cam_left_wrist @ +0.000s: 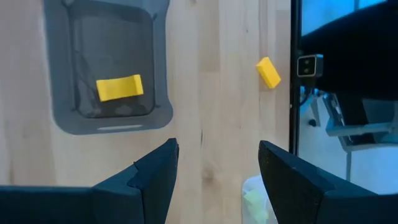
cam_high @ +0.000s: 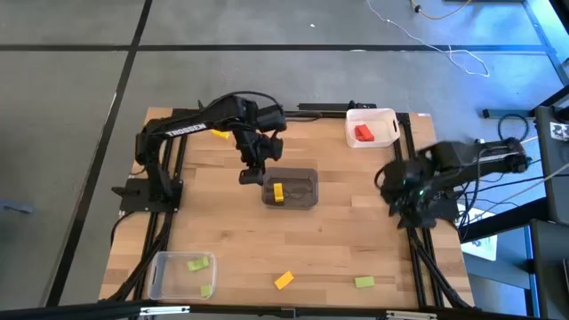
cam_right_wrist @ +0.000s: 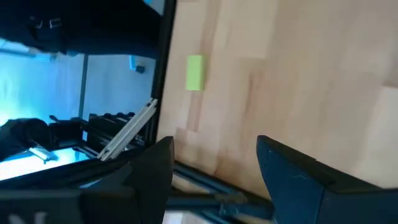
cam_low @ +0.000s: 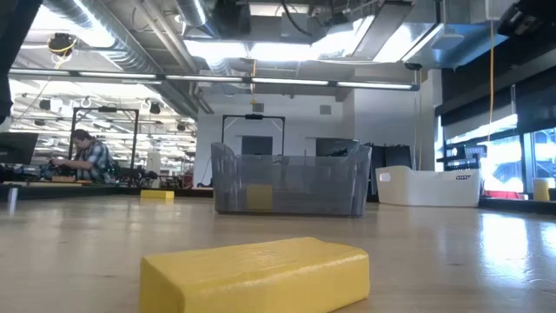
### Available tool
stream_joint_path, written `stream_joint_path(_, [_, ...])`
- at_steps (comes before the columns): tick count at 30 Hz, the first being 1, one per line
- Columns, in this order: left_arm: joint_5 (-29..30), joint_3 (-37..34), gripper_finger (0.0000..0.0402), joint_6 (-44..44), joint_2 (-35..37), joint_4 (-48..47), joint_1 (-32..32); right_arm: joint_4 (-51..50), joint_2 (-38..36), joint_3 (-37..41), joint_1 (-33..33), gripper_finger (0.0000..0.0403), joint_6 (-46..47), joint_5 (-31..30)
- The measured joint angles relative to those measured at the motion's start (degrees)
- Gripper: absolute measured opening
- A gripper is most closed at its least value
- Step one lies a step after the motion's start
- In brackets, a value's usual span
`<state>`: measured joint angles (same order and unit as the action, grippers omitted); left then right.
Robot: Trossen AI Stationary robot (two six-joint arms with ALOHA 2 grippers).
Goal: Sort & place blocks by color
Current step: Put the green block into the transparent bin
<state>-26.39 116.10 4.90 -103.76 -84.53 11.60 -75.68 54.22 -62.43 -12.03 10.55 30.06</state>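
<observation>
My left gripper [cam_high: 252,175] hovers open and empty over bare wood, just left of the grey bin [cam_high: 307,201]; its open fingers frame the table in the left wrist view [cam_left_wrist: 217,149]. One yellow block [cam_left_wrist: 119,87] lies flat on that bin's floor. Other blocks lie flat on the table: a yellow one [cam_high: 284,280] and a green one [cam_high: 364,282] near the near edge, and another yellow one [cam_high: 220,133] by the far edge. My right gripper [cam_right_wrist: 216,146] is moving, open, at the table's right edge, with the green block [cam_right_wrist: 194,72] in its view.
A white bin [cam_high: 384,116] at the far edge holds a red block [cam_high: 364,133]. A clear bin [cam_high: 160,277] at the near left corner holds two green blocks [cam_high: 196,263]. Black frame rails run along the table's sides. A person sits far off in the room [cam_low: 89,156].
</observation>
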Motion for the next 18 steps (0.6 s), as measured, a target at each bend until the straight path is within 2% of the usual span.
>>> stream_joint_path(8, [6.39,0.04,0.0214,-6.14,6.0,1.11,-3.34,16.83,3.05,9.46,-15.1,0.0229,13.12,-3.88])
stream_joint_path(13, [9.8,0.04,0.0214,-9.18,9.34,2.15,-4.75,29.22,6.53,14.4,-22.65,0.0229,20.9,-9.95])
stream_joint_path(18, [12.41,0.04,0.0214,-10.74,11.43,2.79,-6.26,36.96,12.05,16.86,-29.62,0.0229,27.07,-14.17])
